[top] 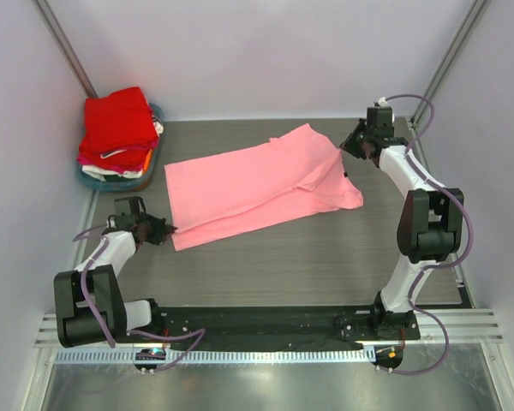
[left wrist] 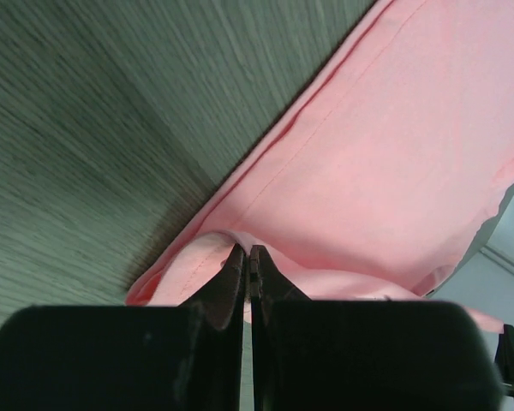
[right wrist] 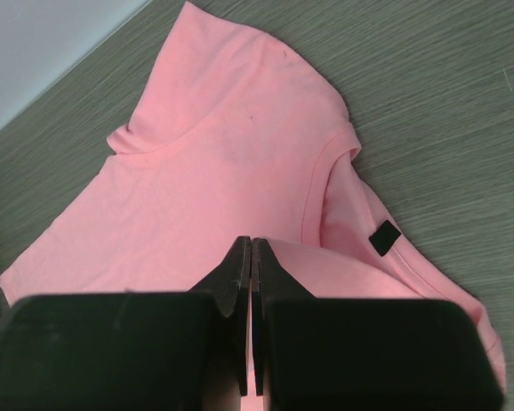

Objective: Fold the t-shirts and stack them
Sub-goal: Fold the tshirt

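Stretching slantwise over the grey, grained tabletop (top: 325,257), the pink t-shirt (top: 257,184) lies flat with its long axis running from near-left to far-right. The left gripper (top: 164,229) is clenched on the hem corner at the near-left end. The right gripper (top: 349,150) is clenched on shoulder cloth at the far-right end, beside the black neck label (right wrist: 384,240). Each arm has its own end, so the fold probably carries one long side across that axis. A loose heap of unfolded t-shirts (top: 116,128) fills the teal tray (top: 84,178) in the far-left corner, between pale walls (top: 265,51).
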You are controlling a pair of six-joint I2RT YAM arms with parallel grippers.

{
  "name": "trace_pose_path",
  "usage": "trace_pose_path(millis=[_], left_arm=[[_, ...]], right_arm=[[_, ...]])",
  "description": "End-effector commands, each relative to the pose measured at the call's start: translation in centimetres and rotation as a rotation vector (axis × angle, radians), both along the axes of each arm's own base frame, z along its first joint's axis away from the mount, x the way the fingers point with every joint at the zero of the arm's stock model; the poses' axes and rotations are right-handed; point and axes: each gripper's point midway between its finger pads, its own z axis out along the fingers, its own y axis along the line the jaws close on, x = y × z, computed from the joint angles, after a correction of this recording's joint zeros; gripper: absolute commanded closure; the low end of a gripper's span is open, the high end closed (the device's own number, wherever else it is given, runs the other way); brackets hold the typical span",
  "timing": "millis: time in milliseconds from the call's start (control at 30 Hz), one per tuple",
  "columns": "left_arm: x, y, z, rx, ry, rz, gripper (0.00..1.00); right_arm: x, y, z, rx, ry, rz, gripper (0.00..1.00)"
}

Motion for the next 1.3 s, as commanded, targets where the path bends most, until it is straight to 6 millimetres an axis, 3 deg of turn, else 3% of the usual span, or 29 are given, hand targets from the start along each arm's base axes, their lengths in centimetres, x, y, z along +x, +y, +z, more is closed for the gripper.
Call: trace_pose_path(millis=[0,767,1267], left_arm=[[2.1,0.7,2.0,0.016,-0.086,-0.004,1.00],[4.5,0.2,1.7,-0.046,-0.086,-0.039,1.00],[4.7,-0.1,1.7,-0.060,-0.091,-0.047,1.00]], right_arm=[[1.4,-0.6,1.7,-0.030,-0.051,-0.017,0.99],[3.2,-1.7,0.3,-0.059,-0.031,-0.083,0.99],[2.5,-2.7,1.7,-0.090,-0.052,-0.129,0.99]])
